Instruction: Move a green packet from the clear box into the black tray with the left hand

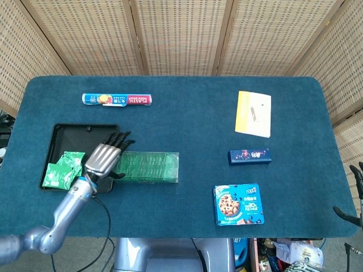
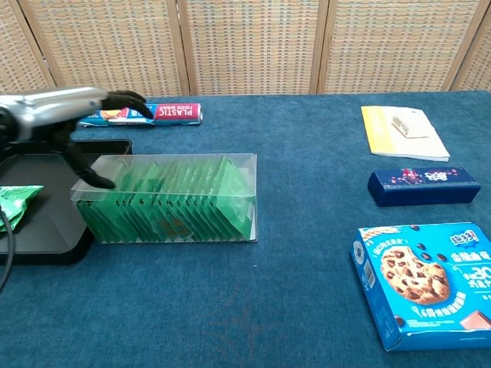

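The left hand [image 1: 105, 157], fingers spread and empty, is held over the left end of the clear box [image 1: 145, 166] beside the black tray [image 1: 85, 131].

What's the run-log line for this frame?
phase: reach | left hand: open, over left end of clear box, holds nothing | right hand: idle at table edge | black tray: holds green packets
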### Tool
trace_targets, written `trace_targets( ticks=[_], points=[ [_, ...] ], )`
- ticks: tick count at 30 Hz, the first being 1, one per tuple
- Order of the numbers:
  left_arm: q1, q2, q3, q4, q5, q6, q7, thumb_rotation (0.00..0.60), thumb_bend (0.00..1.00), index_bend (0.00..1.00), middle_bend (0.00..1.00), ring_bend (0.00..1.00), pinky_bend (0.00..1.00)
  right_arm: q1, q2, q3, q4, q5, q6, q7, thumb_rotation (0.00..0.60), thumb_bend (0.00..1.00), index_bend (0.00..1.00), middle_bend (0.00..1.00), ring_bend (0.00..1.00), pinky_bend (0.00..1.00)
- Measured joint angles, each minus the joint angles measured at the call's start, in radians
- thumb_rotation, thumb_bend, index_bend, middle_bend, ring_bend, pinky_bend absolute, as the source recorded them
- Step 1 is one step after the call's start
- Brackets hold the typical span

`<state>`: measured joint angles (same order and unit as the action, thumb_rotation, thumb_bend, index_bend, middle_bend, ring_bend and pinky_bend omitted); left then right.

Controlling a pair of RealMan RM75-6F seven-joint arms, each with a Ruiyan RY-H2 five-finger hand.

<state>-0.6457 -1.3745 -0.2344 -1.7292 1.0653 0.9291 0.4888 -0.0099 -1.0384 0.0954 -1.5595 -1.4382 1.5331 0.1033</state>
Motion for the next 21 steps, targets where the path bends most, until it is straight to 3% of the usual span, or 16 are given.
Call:
trace_targets(
  ticks=[21],
  points=[
    [-0.069, -0.027, 0.053, -0.055, -0.040, 0.050, 0.063, 0.600, 0.01, 0.14, 0.00, 0.00, 0.00, 0.001, 0.001, 0.004, 0.010, 0.013, -0.013, 0.018, 0.600, 0.00, 0.00, 0.00, 0.00, 0.00]
  ],
)
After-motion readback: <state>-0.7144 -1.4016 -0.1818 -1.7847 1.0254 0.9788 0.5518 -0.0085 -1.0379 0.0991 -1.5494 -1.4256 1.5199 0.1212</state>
